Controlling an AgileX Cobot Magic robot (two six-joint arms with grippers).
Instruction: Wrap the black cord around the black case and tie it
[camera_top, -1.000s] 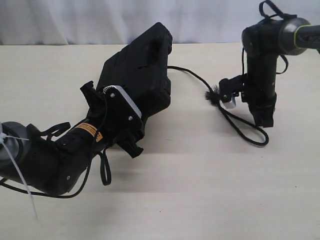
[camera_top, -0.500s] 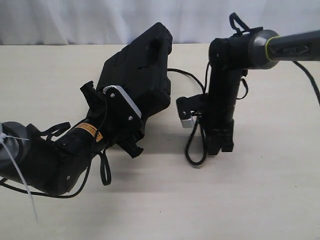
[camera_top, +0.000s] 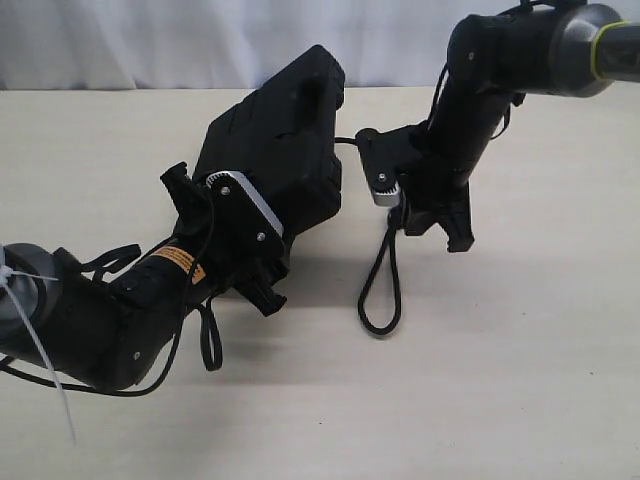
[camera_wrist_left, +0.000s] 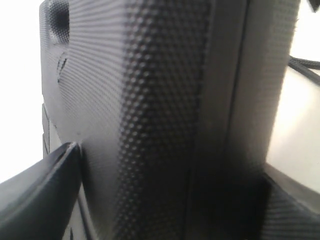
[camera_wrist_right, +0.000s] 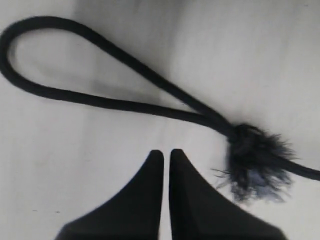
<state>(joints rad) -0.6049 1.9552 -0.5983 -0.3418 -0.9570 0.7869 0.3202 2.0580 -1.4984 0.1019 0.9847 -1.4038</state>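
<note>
Over the pale table (camera_top: 520, 380) the black case (camera_top: 275, 150) sits tilted and shut, contents impossible to tell, with the left gripper (camera_top: 225, 238) clamped wide across its near end. Held that far toward one end, it could swing or slip once winding tugs on it. The right gripper (camera_wrist_right: 166, 160) has its tips pressed together on nothing, just beside the black cord (camera_wrist_right: 115, 103), which lies on the table next to the case, and a sweep from here would likely shove the frayed knot (camera_wrist_right: 252, 152) aside rather than catch it.
</note>
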